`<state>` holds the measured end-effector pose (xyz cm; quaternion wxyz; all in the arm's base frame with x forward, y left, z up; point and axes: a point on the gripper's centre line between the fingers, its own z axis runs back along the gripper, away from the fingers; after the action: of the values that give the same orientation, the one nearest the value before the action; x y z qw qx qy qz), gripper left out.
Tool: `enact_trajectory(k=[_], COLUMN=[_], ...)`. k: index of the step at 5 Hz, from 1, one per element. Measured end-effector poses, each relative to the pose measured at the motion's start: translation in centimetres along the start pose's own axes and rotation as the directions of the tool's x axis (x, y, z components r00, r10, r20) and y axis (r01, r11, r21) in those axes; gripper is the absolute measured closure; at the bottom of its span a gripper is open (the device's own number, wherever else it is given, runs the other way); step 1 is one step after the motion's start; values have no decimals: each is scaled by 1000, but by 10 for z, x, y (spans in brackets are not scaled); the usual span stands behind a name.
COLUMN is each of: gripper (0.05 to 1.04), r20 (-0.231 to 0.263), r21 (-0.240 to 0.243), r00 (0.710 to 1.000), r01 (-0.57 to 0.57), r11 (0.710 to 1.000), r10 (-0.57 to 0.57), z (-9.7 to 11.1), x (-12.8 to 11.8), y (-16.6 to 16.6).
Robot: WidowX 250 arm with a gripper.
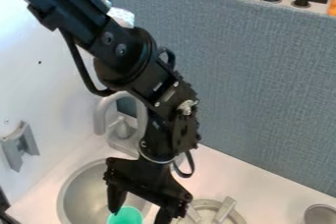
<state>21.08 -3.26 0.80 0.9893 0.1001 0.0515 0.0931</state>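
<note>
Camera view: green cup (pixel 126 216) in the sink basin (pixel 70 194), beside the faucet side's far end from the wall panel? Cannot tell.Camera view. Metal sink basin (pixel 70 194) has a green cup (pixel 126 216) in it, at bottom edge. Claw (pixel 139 216) over it, fingers wide apart, one overlapping the cup's left side; contact unclear. Cup's mouth seems to face up; long axis unreadable, lower part cut off. Metal can (pixel 320 214), lower right, also cut off; contents unclear.

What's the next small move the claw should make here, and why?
Probably a slight shift toward the picture's left before closing: the claw hangs open at the sink, and the round green thing sits nearer its left-hand finger in the picture than midway between the two.
</note>
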Motion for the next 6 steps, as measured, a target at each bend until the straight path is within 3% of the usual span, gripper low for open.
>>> enact_trajectory(k=[1, 5, 6], gripper=[76, 76, 133], r20=[5, -56, -57], r21=[-1, -20, -22], r00=[1000, 998, 998], r01=[0, -13, -22], r11=[1000, 1000, 1000], r10=[0, 12, 21], z=[-13, -66, -72], x=[6, 20, 25], y=[1, 1, -2])
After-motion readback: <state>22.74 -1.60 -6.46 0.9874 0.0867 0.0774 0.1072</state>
